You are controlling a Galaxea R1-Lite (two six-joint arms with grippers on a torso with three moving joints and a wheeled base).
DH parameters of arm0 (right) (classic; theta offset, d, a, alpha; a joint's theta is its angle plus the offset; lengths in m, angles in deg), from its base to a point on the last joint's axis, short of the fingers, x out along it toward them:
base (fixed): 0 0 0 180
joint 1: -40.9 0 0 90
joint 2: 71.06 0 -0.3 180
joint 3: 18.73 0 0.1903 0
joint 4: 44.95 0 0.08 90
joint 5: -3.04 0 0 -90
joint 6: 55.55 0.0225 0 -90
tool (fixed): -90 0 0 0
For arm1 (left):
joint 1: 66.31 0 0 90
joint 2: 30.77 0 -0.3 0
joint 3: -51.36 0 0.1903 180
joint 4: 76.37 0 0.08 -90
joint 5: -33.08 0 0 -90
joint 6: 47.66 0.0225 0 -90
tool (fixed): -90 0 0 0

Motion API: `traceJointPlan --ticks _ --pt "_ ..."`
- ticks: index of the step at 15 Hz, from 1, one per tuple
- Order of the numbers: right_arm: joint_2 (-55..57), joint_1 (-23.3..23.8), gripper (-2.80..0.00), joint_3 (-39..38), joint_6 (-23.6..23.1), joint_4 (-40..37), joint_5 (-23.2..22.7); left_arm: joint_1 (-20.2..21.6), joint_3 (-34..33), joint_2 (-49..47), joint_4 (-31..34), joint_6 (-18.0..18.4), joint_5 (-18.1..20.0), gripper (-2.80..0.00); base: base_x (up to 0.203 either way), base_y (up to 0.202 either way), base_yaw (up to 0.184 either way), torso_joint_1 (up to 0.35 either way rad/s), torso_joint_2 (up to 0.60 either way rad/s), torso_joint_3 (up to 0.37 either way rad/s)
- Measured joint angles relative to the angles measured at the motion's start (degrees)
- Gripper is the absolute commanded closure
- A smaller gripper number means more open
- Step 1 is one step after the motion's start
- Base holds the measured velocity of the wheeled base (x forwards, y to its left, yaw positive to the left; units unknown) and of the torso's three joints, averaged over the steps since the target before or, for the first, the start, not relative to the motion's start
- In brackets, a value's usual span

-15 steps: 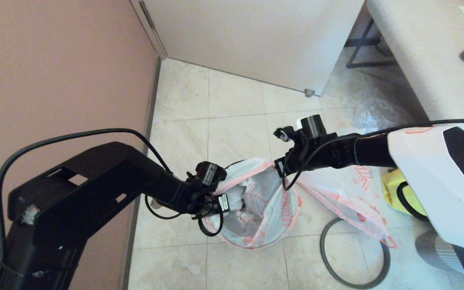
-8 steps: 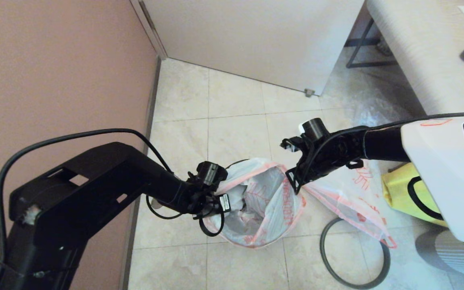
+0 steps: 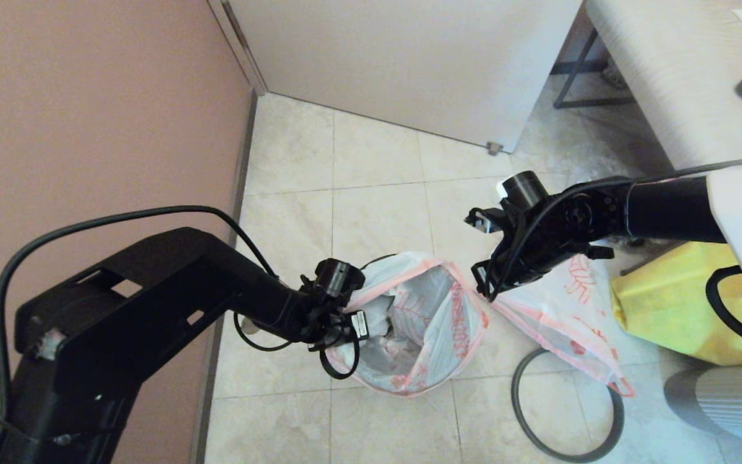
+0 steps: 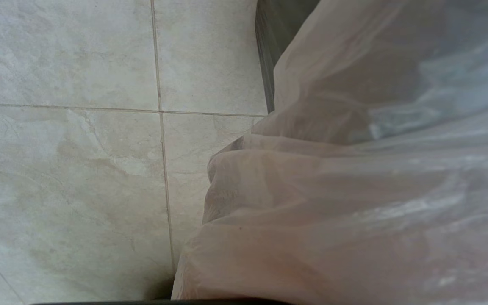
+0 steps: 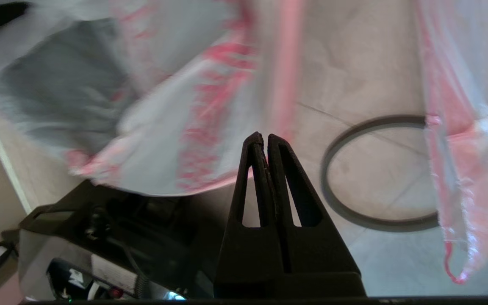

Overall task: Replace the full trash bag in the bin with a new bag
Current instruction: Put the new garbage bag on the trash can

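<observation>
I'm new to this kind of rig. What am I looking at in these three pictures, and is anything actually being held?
This is a two-armed robot. The wide picture comes from a camera on its head, looking down at a tiled floor. The other two come from cameras on its wrists. The left gripper is at the rim of the full trash bag, which sits in the bin. The right gripper hangs shut and empty between that bag and the new bag. The new bag lies flat on the floor, near a grey hoop and a yellow bag.
</observation>
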Motion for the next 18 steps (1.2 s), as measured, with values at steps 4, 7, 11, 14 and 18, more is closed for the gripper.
traceJointPlan --ticks 4,7,11,14,18 --pt "0.0 -0.8 0.00 0.2 -0.7 7.5 -1.5 -1.9 -0.7 0.1 -0.1 -0.1 -0.8 0.00 0.000 0.000 0.000 0.000 0.00 0.000" --pt "2.4 -1.3 0.00 3.9 -2.4 6.3 -2.0 -3.0 -1.2 0.1 -0.1 -0.1 -0.9 0.00 0.000 0.000 0.000 0.000 0.00 0.000" --pt "5.0 -4.0 0.00 4.9 -2.7 3.2 -3.4 -4.0 -1.6 0.1 -0.1 -0.2 -0.8 0.00 0.000 0.000 0.000 0.000 0.00 0.000" --pt "6.6 -4.5 0.00 5.2 -3.2 4.9 -6.7 -4.4 -1.8 0.3 -0.1 -0.2 -0.8 0.00 0.000 0.000 0.000 0.000 0.00 0.000" --pt "8.1 -5.2 0.00 5.2 -3.2 7.8 -7.2 -4.7 -1.8 0.4 -0.2 -0.2 -0.8 0.00 0.000 0.000 0.000 0.000 0.00 0.000"
